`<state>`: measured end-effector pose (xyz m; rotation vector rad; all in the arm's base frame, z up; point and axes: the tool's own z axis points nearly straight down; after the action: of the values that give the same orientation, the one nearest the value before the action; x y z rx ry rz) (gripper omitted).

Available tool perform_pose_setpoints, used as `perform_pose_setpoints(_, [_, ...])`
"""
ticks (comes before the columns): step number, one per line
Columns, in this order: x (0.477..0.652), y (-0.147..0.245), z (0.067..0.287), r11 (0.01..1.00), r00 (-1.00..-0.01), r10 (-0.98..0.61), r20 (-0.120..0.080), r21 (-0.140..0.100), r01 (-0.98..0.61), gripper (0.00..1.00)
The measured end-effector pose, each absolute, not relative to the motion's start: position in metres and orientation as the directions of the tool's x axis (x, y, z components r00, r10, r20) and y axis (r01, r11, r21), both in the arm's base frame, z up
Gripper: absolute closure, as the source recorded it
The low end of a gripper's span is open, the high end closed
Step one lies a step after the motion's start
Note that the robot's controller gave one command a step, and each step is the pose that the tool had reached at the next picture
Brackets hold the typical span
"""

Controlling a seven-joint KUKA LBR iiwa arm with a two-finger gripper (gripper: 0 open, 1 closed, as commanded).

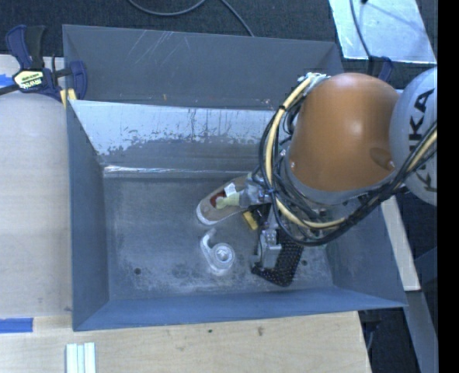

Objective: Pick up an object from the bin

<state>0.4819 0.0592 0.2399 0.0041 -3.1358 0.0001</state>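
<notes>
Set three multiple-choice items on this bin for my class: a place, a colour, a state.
1. The clear plastic piece lies: A on the bin floor; B on the rim; C outside.
2. The textured object beside the tool is: A red; B black; C white.
3. The clear piece is: A gripped; B lying free; C under the black object.
Key: 1A, it rests on the floor, front middle; 2B, its mesh looks black; 3B, it sits apart from the tool.

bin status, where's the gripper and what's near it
Gripper low over bin floor, right side, grip state unclear. Black mesh piece beside it, clear cup and pale oval pack toward view's left. Nothing on top of them.
</notes>
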Motion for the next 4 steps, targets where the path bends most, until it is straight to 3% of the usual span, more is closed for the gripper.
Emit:
perform_pose_setpoints(1, [0.483,0.059,0.244,1.000,-1.000,0.000,-0.003,0.001,0.000,0.00])
perform_pose_setpoints(3, [0.483,0.056,0.156,0.999,-0.999,-0.045,-0.005,0.000,-0.045,0.00])
perform_pose_setpoints(4, [0.488,0.069,0.146,1.000,-1.000,0.005,-0.001,0.001,0.005,0.00])
